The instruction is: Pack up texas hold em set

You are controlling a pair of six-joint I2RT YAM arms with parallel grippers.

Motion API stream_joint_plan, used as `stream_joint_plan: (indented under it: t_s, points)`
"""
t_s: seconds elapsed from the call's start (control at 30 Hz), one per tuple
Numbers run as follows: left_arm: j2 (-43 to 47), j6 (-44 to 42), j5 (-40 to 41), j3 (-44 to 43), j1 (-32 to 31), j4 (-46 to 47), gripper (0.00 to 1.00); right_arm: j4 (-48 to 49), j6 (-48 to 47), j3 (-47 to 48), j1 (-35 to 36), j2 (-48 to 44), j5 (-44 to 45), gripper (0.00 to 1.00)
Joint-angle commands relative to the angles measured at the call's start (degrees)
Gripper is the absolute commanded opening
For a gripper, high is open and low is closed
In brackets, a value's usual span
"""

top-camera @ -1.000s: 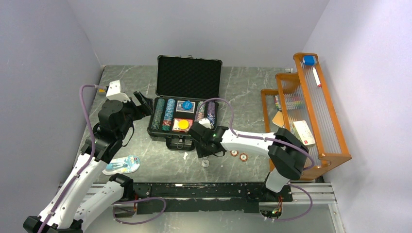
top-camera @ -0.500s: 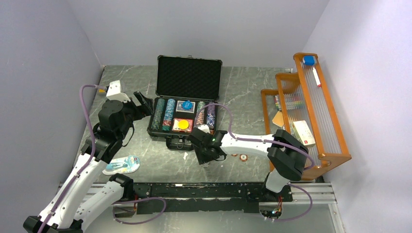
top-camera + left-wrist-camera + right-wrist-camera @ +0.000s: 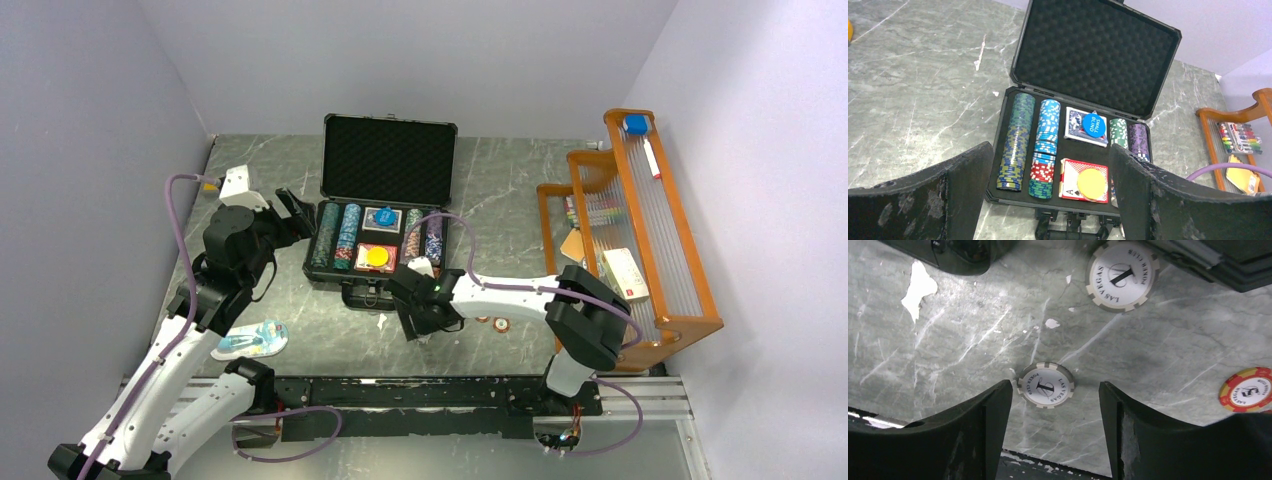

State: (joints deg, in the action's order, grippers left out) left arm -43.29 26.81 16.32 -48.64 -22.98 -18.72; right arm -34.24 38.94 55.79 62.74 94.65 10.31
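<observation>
The black briefcase (image 3: 388, 160) lies open mid-table, its foam lid (image 3: 1098, 55) upright. It holds rows of striped chips (image 3: 1015, 142), a blue deck with a blue disc (image 3: 1094, 124) and a red deck with a yellow disc (image 3: 1090, 184). My left gripper (image 3: 290, 212) is open and empty, just left of the case; its fingers frame the case in the left wrist view (image 3: 1050, 150). My right gripper (image 3: 415, 325) is open, low over the table in front of the case, with a white chip (image 3: 1045, 385) lying just beyond its fingertips (image 3: 1054, 390). Another white chip (image 3: 1121, 275) and a red-yellow chip (image 3: 1248, 390) lie loose.
An orange wooden rack (image 3: 640, 230) with pens and cards stands at the right. A blue-white blister pack (image 3: 250, 340) lies near the left arm's base. Two loose chips (image 3: 492, 322) lie right of my right gripper. The case handle (image 3: 365, 295) faces the arms.
My right gripper has moved toward the near edge, coming over the white chip on the table. The left arm has not moved.
</observation>
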Motion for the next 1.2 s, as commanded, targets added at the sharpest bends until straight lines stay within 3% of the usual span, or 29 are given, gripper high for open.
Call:
stream_joint_plan:
  t_s: [0.0,0.47,0.7,0.93,1.17]
  points:
    - [0.14,0.01,0.20,0.30,-0.30,0.97,0.90,-0.80,2.84,1.34,-1.26,-1.75,6.29,0.69]
    - [0.22,0.04,0.34,0.23,-0.24,0.79,0.89,15.44,3.84,-4.20,-5.70,1.22,15.66,0.70]
    - [0.31,0.09,0.31,0.32,-0.35,0.82,0.90,20.20,2.57,-7.61,-6.22,2.44,15.01,0.59]
    - [0.30,0.09,0.38,0.35,-0.29,0.69,0.90,20.01,2.49,-8.91,-6.40,2.76,14.68,0.47]
    - [0.21,0.09,0.38,0.31,-0.32,0.72,0.90,13.25,1.38,-7.99,-6.40,-1.15,13.28,0.44]
